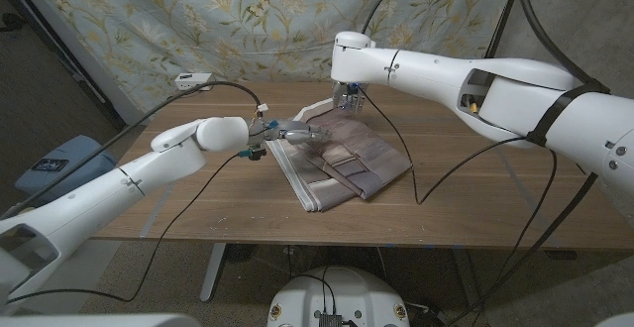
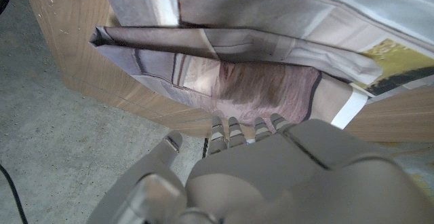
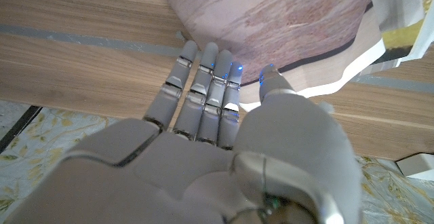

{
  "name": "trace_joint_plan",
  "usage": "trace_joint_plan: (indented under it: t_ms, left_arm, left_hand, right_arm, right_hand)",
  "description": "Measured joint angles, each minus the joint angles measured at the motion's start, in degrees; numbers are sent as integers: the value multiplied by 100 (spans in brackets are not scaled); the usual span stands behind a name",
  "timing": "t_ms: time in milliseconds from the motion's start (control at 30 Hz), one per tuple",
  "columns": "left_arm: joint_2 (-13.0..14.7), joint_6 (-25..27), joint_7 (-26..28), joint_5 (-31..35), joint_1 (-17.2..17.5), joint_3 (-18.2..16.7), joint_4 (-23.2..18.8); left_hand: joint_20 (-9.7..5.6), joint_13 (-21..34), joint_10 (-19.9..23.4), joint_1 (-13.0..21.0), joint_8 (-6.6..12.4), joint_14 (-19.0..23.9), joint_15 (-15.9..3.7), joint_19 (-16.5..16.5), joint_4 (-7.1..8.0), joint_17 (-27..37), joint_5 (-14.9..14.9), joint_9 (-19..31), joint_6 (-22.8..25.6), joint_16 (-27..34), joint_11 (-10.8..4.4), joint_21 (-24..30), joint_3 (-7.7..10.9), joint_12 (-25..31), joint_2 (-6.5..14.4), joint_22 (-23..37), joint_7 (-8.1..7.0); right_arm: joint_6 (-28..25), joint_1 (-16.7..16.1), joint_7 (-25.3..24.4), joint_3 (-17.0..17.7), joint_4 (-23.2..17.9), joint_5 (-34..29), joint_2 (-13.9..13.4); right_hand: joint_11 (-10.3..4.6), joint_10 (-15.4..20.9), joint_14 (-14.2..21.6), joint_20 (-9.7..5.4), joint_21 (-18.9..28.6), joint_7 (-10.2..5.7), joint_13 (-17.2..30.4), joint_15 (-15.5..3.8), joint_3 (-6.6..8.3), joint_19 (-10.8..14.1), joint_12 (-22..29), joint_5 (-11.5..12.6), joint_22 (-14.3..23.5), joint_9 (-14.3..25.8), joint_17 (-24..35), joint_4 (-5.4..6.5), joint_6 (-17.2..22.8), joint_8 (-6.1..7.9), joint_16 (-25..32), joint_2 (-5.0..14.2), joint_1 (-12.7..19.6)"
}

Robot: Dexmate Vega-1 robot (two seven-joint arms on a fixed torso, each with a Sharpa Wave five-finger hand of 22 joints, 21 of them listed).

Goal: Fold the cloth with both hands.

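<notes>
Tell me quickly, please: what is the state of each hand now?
Left hand: open above the cloth; not gripping it.
Right hand: fingertips at the cloth's edge; a grip cannot be told.

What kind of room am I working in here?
Probably a makeshift lab or test room: a wooden table with cables trailing over it, a butterfly-print sheet hung as a backdrop, and a bare concrete floor.

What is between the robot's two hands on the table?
In the head view, the folded cloth lies between the left hand and the right hand; both sit at its edges.
</notes>
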Motion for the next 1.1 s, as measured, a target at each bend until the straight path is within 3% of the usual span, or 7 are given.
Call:
trace_joint_plan:
  t_ms: [467,533,600,833,867,1100]
  left_arm:
    - [-302,-228,-207,110,-346,392,581]
    - [-325,-228,-207,110,-383,442,652]
    - [-344,-416,-409,186,-424,490,732]
    - [-392,-439,-434,191,-543,607,996]
    - [-397,-723,-627,209,-563,621,1039]
    - [-423,-723,-627,209,-649,676,1273]
  left_hand:
    - [53,0,49,0,0,75,-49,-11,-23,0,0,0,0,0,-32,29,23,0,0,0,0]
    - [53,0,49,0,0,86,-38,-11,-23,0,0,0,22,0,-32,29,23,0,0,0,-22]
    - [52,0,49,0,0,86,-38,-11,-23,0,0,0,22,0,-32,29,23,0,0,0,-22]
    - [52,0,111,0,0,185,-82,-11,-23,0,0,0,31,0,-32,29,23,0,0,0,-12]
    - [52,0,111,0,0,199,-68,-11,-23,0,0,0,31,0,-32,29,23,0,0,0,-12]
    - [40,-1,142,24,0,236,-93,20,-43,-1,0,0,31,0,-63,29,3,-1,-24,0,-12]
  right_arm:
    - [38,-334,-760,322,-408,125,-328]
    - [48,-334,-857,322,-408,133,-328]
    - [58,-555,-962,547,-667,139,-500]
    - [73,-575,-1331,571,-691,153,-516]
    - [74,-836,-1372,827,-982,155,-697]
    - [76,-836,-1667,827,-982,177,-697]
  right_hand:
    - [-68,108,7,-103,-33,-128,-120,-58,-76,-2,-44,0,0,-76,-58,76,122,0,-47,58,-368]
    - [-67,108,-8,-113,-33,-157,-132,-74,-88,-11,-44,0,0,-79,-82,122,93,-39,-47,57,-377]
    - [-88,88,-8,-113,-33,-157,-144,-74,-80,-11,-84,0,0,-79,-82,129,93,-50,-48,89,-446]
    - [-113,62,-20,-133,-70,-209,-186,-86,-113,-32,-90,-23,0,-112,-109,225,84,-103,-88,137,-614]
    - [-118,57,-32,-133,-84,-209,-198,-96,-124,-32,-118,-23,0,-127,-109,244,84,-117,-88,166,-643]
    - [-116,-6,-40,-153,-116,-216,-278,-102,-104,-52,-209,-23,0,-178,-176,263,-72,-251,-133,144,-741]
